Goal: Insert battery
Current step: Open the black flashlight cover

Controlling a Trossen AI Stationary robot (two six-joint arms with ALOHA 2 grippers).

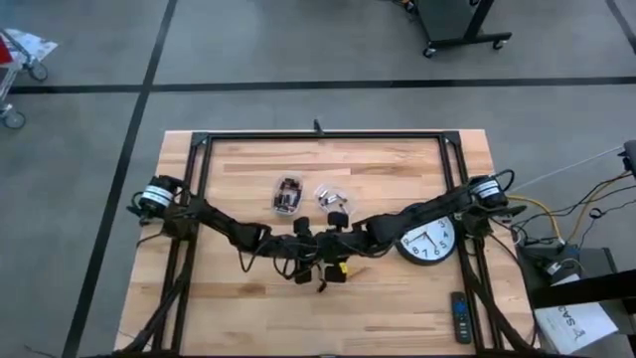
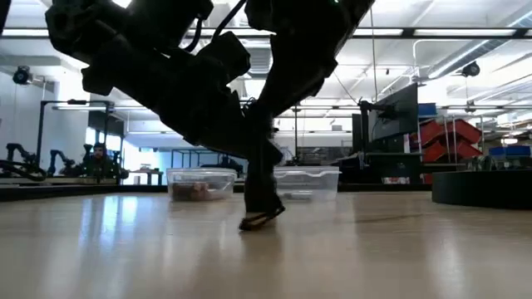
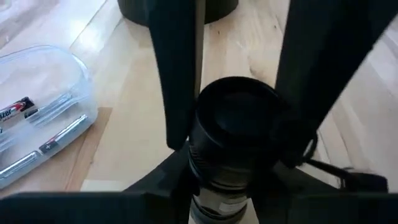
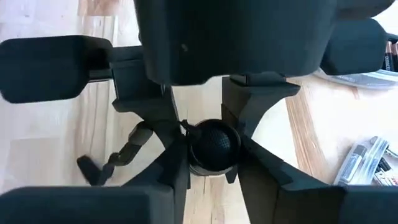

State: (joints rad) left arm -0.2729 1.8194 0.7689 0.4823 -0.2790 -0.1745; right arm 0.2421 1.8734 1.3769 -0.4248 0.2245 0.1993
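A black flashlight [image 3: 236,124] with a silver threaded section is held above the table's middle between both grippers. My left gripper [image 3: 224,183] and my right gripper [image 4: 214,168] are both shut on it and meet there [image 1: 318,254]. A dark wrist strap [image 4: 118,155] hangs from the flashlight, and its loop [image 2: 262,218] touches the table. Batteries [image 3: 37,118] lie in a clear plastic case on the table, beyond the grippers. My left gripper pinches the flashlight's barrel by its black part between its two fingers, lifted clear of the table. My right gripper pinches the flashlight's round black end [image 4: 214,144] between its two fingers [image 3: 177,81], which come at it from the side opposite my left gripper.
Two clear cases [image 1: 288,194] [image 1: 333,197] lie toward the far edge. A round wall clock [image 1: 429,241] lies flat to the right, under the right arm. A remote [image 1: 460,318] lies near the front right corner. A small yellow item [image 1: 341,267] shows under the grippers.
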